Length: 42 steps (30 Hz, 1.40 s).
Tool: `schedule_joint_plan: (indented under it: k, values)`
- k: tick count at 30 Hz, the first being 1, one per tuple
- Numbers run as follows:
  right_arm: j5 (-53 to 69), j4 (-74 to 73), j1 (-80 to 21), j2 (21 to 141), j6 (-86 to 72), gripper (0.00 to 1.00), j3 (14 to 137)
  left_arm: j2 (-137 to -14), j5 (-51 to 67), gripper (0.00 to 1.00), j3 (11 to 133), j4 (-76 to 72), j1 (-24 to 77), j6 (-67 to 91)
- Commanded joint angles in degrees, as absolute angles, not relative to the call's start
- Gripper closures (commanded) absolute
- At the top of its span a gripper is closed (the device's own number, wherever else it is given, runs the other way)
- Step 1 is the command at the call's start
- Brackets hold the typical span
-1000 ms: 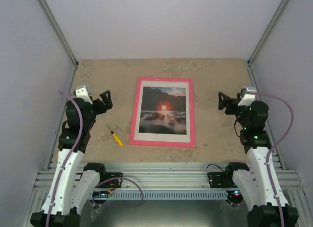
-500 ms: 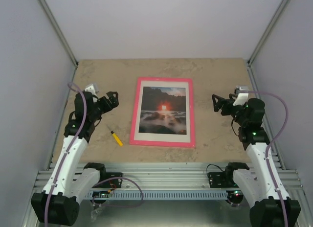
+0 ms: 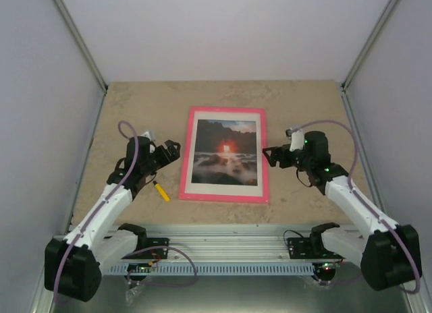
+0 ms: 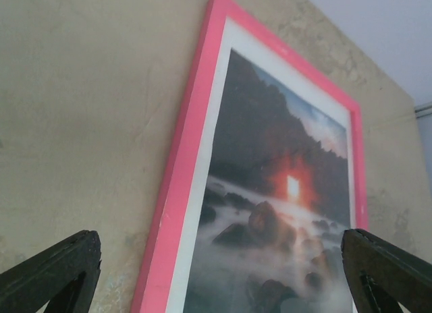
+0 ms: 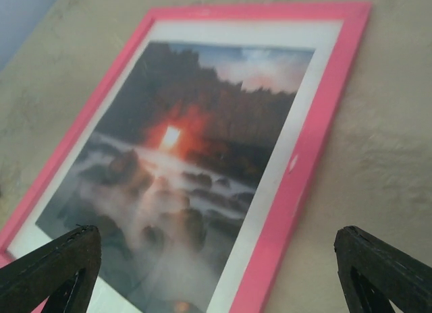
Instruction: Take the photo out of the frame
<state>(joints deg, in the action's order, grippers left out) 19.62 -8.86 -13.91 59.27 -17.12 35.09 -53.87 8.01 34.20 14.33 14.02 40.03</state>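
Here the frame [image 3: 183, 159] lies between both pincers [image 3: 172, 149] [image 3: 268, 156].

Beige marbled tabletop [image 3: 297, 97] enclosed on three sides by plain pale grey walls [image 3: 223, 30], small yellow pen-like object [image 3: 160, 191] laid at an angle on its near left part, white mat border [image 3: 223, 189] laid flat mid-table, ribbed aluminium rail [image 3: 223, 242] set across the near edge

Robotics lab test cell, plain pale walls [image 3: 223, 30], beige stone-look tabletop [image 3: 138, 107], left arm [image 3: 102, 214] and right arm [image 3: 354, 198] bolted to aluminium rails [image 3: 229, 240]
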Motion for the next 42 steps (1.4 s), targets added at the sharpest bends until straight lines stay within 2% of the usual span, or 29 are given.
schedule_joint_plan:
  k: [1, 8, 14, 23, 31, 42]
  values:
    - [17.65, -9.48, -17.49, 65.4, -18.46, 0.07, 36.12, -57.74, 6.77, 0.01, 31.36, 8.05, 16.33, 43.02]
    - [14.84, -8.93, -18.46, 73.82, -18.26, 0.16, 36.66, -63.92, 3.64, 0.07, 29.77, 5.14, 18.34, 41.9]
    - [16.35, -7.89, -18.52, 80.25, -18.12, 0.3, 38.19, -70.16, 3.25, 0.16, 30.03, 3.03, 19.97, 40.4]
    - [16.05, -6.33, -18.56, 84.8, -18.32, 0.43, 38.99, -76.88, 3.33, 0.35, 30.99, 0.93, 21.85, 38.91]
    - [16.09, -4.43, -18.52, 88.93, -18.69, 0.46, 39.93, -80.72, 4.44, 0.46, 31.81, -1.46, 22.95, 38.83]
    - [16.52, -2.1, -16.83, 92.69, -19.12, 0.47, 43.3, -87.0, 7.43, 0.52, 37.01, -5.38, 25.37, 40.2]
